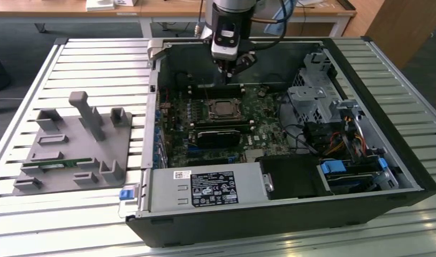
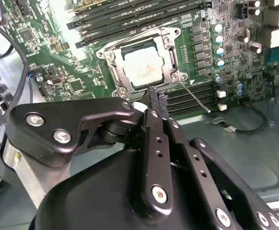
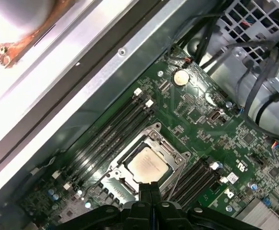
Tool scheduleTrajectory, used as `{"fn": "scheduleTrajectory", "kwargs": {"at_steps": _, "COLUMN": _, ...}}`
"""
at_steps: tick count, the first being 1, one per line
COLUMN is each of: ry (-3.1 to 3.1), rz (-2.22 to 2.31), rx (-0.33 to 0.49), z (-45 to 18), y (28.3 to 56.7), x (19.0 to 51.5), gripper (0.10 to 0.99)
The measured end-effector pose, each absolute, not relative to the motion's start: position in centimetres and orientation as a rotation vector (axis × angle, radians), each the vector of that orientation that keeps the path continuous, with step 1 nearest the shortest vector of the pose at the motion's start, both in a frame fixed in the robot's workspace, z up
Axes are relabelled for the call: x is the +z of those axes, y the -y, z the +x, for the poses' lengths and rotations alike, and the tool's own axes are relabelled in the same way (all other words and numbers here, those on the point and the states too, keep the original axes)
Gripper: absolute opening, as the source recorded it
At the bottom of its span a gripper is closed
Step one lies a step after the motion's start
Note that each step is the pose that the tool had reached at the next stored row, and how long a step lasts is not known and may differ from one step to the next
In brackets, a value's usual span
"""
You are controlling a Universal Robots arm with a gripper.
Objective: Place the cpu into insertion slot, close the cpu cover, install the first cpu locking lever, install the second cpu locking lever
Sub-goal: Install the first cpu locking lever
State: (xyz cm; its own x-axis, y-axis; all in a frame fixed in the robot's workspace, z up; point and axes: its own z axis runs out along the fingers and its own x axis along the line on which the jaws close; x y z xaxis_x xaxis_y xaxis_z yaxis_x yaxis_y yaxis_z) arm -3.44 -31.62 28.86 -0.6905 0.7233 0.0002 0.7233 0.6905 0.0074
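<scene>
Already seated, cpu (image 2: 143, 67) flat and face-up beneath lowered cpu cover (image 2: 173, 57), hand (image 2: 156, 98) pinched shut — empty, just beside

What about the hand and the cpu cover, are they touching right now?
Cannot tell. In the second wrist view the hand overlaps the near edge of the cpu cover, but neither contact nor a gap shows plainly.

Slatted table (image 1: 82, 69) evenly lit, computer case (image 1: 275, 222) interior darker, deepest shadow 12 o'clock of the cpu (image 1: 221, 108), case rim (image 3: 43, 100) blown white in the first wrist view.
</scene>
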Motion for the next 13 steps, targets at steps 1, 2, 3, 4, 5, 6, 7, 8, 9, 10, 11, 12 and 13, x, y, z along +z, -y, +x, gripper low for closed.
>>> {"fn": "scheduleTrajectory", "kwargs": {"at_steps": 1, "ry": -2.892, "rz": 1.221, "rx": 0.011, "z": -3.44, "y": 31.62, "x": 28.86, "gripper": 0.106}}
{"fn": "scheduleTrajectory", "kwargs": {"at_steps": 2, "ry": -2.899, "rz": 1.204, "rx": 0.011, "z": -3.44, "y": 31.62, "x": 28.86, "gripper": 0.106}}
{"fn": "scheduleTrajectory", "kwargs": {"at_steps": 3, "ry": -2.907, "rz": 1.185, "rx": 0.011, "z": -3.44, "y": 31.62, "x": 28.86, "gripper": 0.106}}
{"fn": "scheduleTrajectory", "kwargs": {"at_steps": 4, "ry": -2.914, "rz": 1.166, "rx": 0.011, "z": -3.44, "y": 31.62, "x": 28.86, "gripper": 0.106}}
{"fn": "scheduleTrajectory", "kwargs": {"at_steps": 5, "ry": -2.923, "rz": 1.145, "rx": 0.011, "z": -3.44, "y": 31.62, "x": 28.86, "gripper": 0.106}}
{"fn": "scheduleTrajectory", "kwargs": {"at_steps": 6, "ry": -2.932, "rz": 1.122, "rx": 0.011, "z": -3.44, "y": 31.62, "x": 28.86, "gripper": 0.106}}
{"fn": "scheduleTrajectory", "kwargs": {"at_steps": 7, "ry": -2.942, "rz": 1.095, "rx": 0.011, "z": -3.44, "y": 31.62, "x": 28.86, "gripper": 0.106}}
{"fn": "scheduleTrajectory", "kwargs": {"at_steps": 8, "ry": -2.952, "rz": 1.069, "rx": 0.011, "z": -3.44, "y": 31.62, "x": 28.86, "gripper": 0.106}}
{"fn": "scheduleTrajectory", "kwargs": {"at_steps": 9, "ry": -2.961, "rz": 1.042, "rx": 0.011, "z": -3.44, "y": 31.62, "x": 28.86, "gripper": 0.106}}
{"fn": "scheduleTrajectory", "kwargs": {"at_steps": 10, "ry": -2.971, "rz": 1.015, "rx": 0.011, "z": -3.44, "y": 31.62, "x": 28.86, "gripper": 0.106}}
{"fn": "scheduleTrajectory", "kwargs": {"at_steps": 11, "ry": -2.98, "rz": 0.988, "rx": 0.011, "z": -3.44, "y": 31.62, "x": 28.86, "gripper": 0.106}}
{"fn": "scheduleTrajectory", "kwargs": {"at_steps": 12, "ry": -2.989, "rz": 0.961, "rx": 0.011, "z": -3.44, "y": 31.62, "x": 28.85, "gripper": 0.106}}
{"fn": "scheduleTrajectory", "kwargs": {"at_steps": 13, "ry": -2.997, "rz": 0.934, "rx": 0.011, "z": -3.44, "y": 31.62, "x": 28.85, "gripper": 0.106}}
